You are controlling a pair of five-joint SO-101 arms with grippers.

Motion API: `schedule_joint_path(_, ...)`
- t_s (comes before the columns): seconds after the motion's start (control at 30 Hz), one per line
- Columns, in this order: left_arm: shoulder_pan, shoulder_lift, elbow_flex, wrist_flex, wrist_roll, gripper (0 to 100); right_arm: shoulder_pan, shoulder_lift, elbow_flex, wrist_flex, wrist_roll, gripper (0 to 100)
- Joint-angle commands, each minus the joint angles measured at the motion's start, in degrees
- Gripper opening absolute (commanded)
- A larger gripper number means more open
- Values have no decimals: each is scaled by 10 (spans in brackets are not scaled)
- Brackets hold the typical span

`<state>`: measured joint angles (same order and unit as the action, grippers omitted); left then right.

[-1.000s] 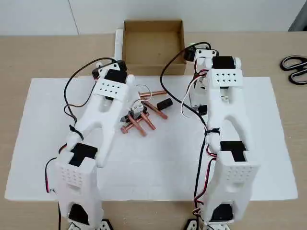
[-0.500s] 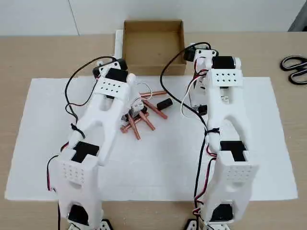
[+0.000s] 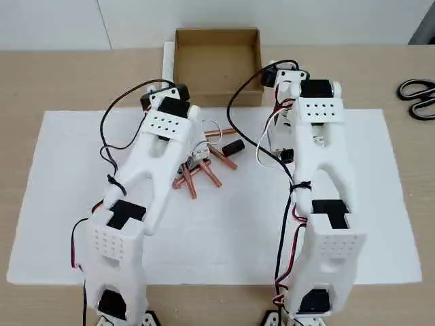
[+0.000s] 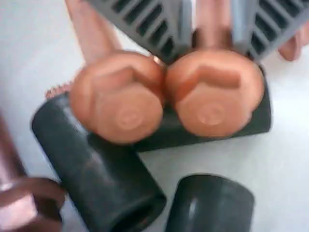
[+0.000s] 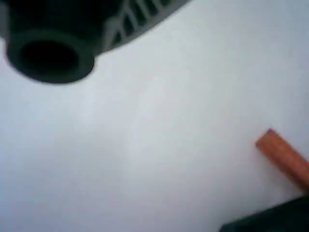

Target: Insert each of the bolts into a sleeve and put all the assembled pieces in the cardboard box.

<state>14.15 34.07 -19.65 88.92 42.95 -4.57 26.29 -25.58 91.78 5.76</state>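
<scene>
- The left arm point(image 3: 153, 163) has swung toward the upper right over the last second. Its perforated plate now sits closer to the middle of the high view, and the left gripper point(image 4: 212, 21) hangs over the bolt pile point(image 3: 197, 173).
- That claw is almost closed. Its ribbed grey fingers point(image 4: 145, 24) pinch the shank of the held bolt point(image 4: 215, 94), whose copper head faces the camera in the upper right of the left wrist view.
- The second bolt head point(image 4: 118, 96) touches it from the left.
- The back sleeve point(image 4: 260, 121) lies behind both heads. The near sleeve point(image 4: 96, 174) is at lower left and the bottom sleeve point(image 4: 210, 205) is at the lower edge.
- In the pile, the lowest bolt point(image 3: 189, 185) has shifted slightly left and lies steeper than before.
- The long bolt point(image 3: 223, 156) and the loose sleeve point(image 3: 233, 146), just right of the pile, are where they were.
- The right arm point(image 3: 319, 156) has not moved.
- In the upper left of the right wrist view, the raised sleeve point(image 5: 48, 55) sits against the right gripper point(image 5: 130, 21). Whether it is clamped cannot be told.
- A bolt tip point(image 5: 285, 157) shows at the right edge of that view.
- The cardboard box point(image 3: 217, 32) stays at top centre, beyond the white sheet point(image 3: 68, 204).
</scene>
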Motion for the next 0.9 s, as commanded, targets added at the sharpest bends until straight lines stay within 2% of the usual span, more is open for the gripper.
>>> schedule_joint_path(0.0, 4, 19, -1, 5, -5, 10, 2, -7, -6, -9, 6, 5)
schedule_joint_path(0.3, 0, 14, -25, 22, -55, 6, 1, -7, -6, -9, 6, 5)
schedule_joint_path(0.5, 0, 14, -97, 86, -95, 6, 1, -7, -6, -9, 6, 5)
schedule_joint_path(0.63, 1, 14, -147, 114, -108, 6, 0, -7, -6, -9, 5, 5)
schedule_joint_path(0.87, -2, 13, -152, 115, -109, 6, -7, -7, -6, -9, 4, 5)
